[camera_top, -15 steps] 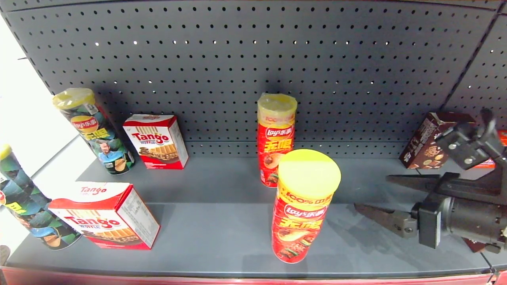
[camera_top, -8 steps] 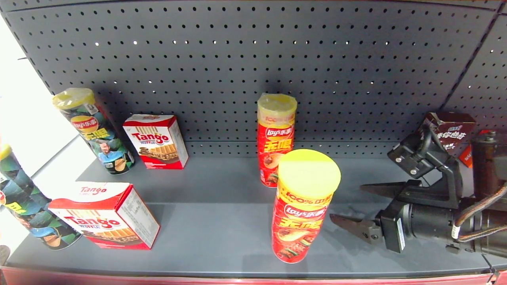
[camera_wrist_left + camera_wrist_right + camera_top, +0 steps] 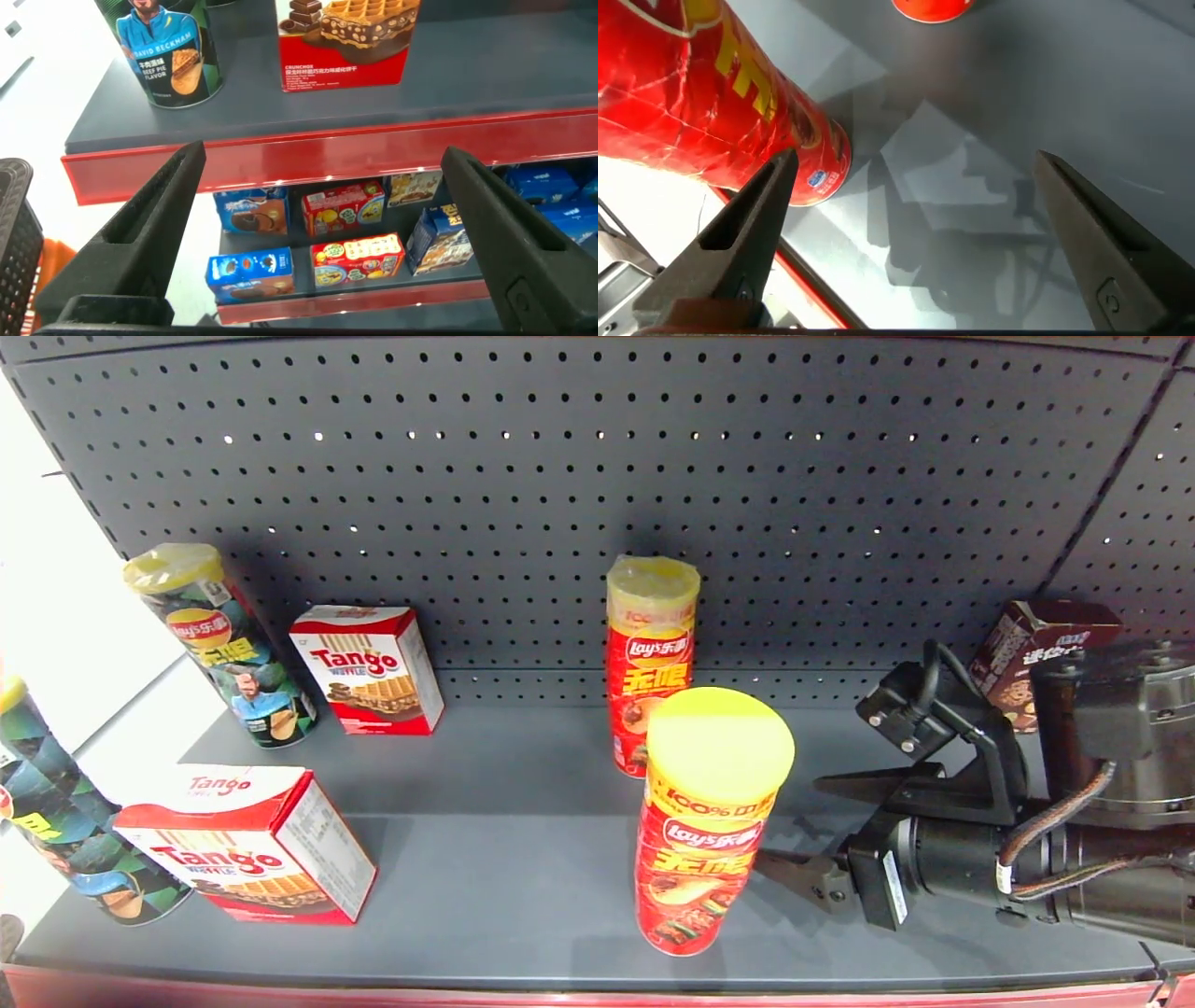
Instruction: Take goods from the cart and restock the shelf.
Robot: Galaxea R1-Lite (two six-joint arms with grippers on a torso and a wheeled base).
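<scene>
Two red chips cans stand on the grey shelf (image 3: 504, 859). The front can (image 3: 711, 826) is near the shelf's edge and the back can (image 3: 652, 663) is near the pegboard. My right gripper (image 3: 794, 826) slants downward just right of the front can, open, with its near fingertip (image 3: 764, 863) at the can's side. In the right wrist view the front can (image 3: 701, 103) lies beside one finger (image 3: 747, 243), outside the gap of the right gripper (image 3: 920, 233). My left gripper (image 3: 318, 243) hangs open and empty below the shelf's red front edge (image 3: 327, 154).
Two wafer boxes (image 3: 369, 667) (image 3: 252, 845) and two green chips cans (image 3: 219, 644) (image 3: 56, 821) stand on the shelf's left part. A brown box (image 3: 1041, 639) leans at the back right behind my right arm. Lower shelves hold small boxes (image 3: 346, 261).
My right gripper has moved left along the shelf up to the front red can. The can's top has shifted slightly left.
</scene>
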